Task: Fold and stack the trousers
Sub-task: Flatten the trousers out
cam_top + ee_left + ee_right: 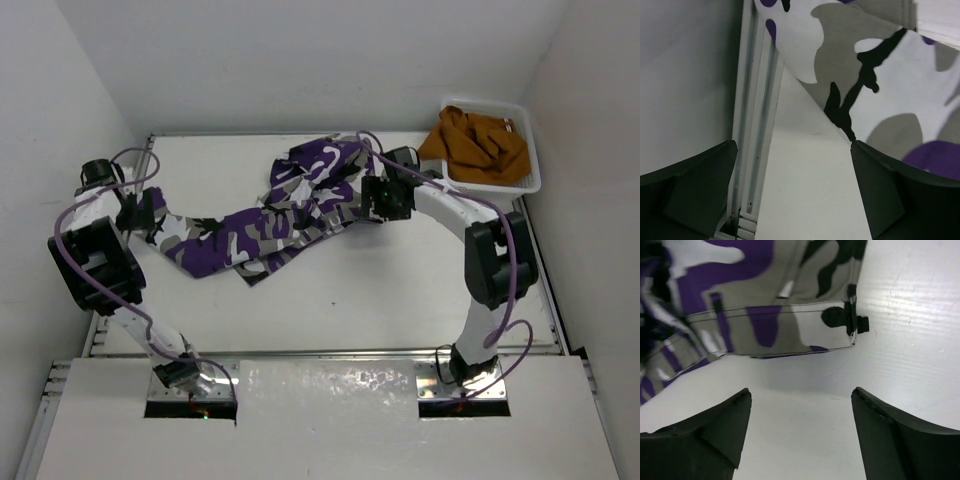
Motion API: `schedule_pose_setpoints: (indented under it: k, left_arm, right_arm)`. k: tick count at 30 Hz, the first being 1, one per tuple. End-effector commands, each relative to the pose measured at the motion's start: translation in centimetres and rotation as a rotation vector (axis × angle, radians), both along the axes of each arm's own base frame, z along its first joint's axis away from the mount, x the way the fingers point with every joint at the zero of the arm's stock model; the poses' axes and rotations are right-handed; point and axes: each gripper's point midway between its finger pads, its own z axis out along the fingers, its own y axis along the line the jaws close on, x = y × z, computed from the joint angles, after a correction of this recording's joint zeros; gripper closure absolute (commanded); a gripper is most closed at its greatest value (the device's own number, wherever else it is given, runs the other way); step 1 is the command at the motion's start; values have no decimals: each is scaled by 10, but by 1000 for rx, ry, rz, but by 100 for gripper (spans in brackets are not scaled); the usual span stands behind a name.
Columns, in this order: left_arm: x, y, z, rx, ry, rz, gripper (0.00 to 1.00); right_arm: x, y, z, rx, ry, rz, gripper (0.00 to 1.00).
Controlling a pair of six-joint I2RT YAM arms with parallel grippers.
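Trousers of purple, white, grey and black camouflage fabric are spread across the white bench. Left jaws are held apart at one leg end; right jaws are parted beside, seemingly, the waistband.

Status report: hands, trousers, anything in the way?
Left hand open, beside the trousers. Right hand open, empty, facing hem. Trousers unfolded, sprawled on table. Orange garment in tray, apart.
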Motion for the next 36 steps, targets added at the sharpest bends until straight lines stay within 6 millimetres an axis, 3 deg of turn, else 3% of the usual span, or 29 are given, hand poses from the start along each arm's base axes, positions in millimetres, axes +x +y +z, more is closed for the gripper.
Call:
schedule_pose_setpoints:
  k: [1, 4, 7, 8, 9, 13, 15, 17, 18, 21, 22, 23, 24, 26, 27, 30, 31, 33, 34, 35, 36]
  left_arm:
    - [22, 14, 1, 27, -40, 54, 3]
    - [42, 25, -3, 33, -77, 83, 0]
    - [55, 36, -25, 40, -48, 96, 0]
    - [58, 37, -41, 20, -16, 95, 0]
    - [61, 33, -53, -11, -3, 83, 0]
    - [75, 15, -66, -108, -58, 35, 1]
    - [75, 8, -73, -144, -63, 28, 6]
    - [73, 2, -82, -178, -50, 20, 22]
    - [70, -1, -86, -190, -37, 11, 30]
    - [61, -8, -95, -210, -13, -6, 83]
    - [59, -8, -94, -203, -17, -2, 100]
    - [58, -9, -92, -200, -23, -5, 100]
    - [59, -10, -83, -198, -44, -19, 100]
    - [60, -11, -68, -184, -76, -35, 100]
    - [61, -10, -44, -157, -122, -55, 100]
    - [57, -10, -2, -86, -178, -123, 100]
    - [55, -10, 29, -40, -228, -147, 100]
    - [46, -12, 66, 30, -270, -192, 100]
    - [42, -12, 78, 49, -283, -199, 100]
    - [34, -17, 97, 67, -298, -225, 100]
    - [31, -20, 105, 72, -302, -245, 100]
  right_arm:
    - [25, 4, -20, 95, -11, -118, 21]
    - [39, 13, -27, 140, -15, -149, 14]
    - [53, 19, -44, 179, 2, -194, 13]
    - [56, 21, -52, 201, 15, -220, 13]
    - [62, 22, -56, 234, 9, -248, 12]
    - [76, 26, -53, 287, -45, -271, 13]
    - [80, 30, -51, 314, -63, -264, 15]
    - [89, 37, -47, 360, -98, -250, 24]
    - [95, 41, -42, 383, -127, -246, 35]
    - [107, 46, -40, 425, -163, -256, 53]
    - [114, 46, -37, 440, -174, -265, 69]
    - [117, 44, -38, 444, -180, -273, 80]
    - [124, 39, -38, 443, -190, -295, 100]
    - [129, 28, -34, 435, -208, -325, 100]
    - [131, 20, -20, 428, -247, -325, 100]
    - [129, -2, 8, 370, -318, -314, 100]
    - [128, -14, 37, 314, -397, -287, 100]
    - [116, -25, 50, 240, -431, -245, 100]
    - [110, -30, 79, 242, -486, -237, 100]
    - [98, -36, 75, 221, -483, -229, 100]
    - [90, -43, 104, 231, -539, -235, 100]
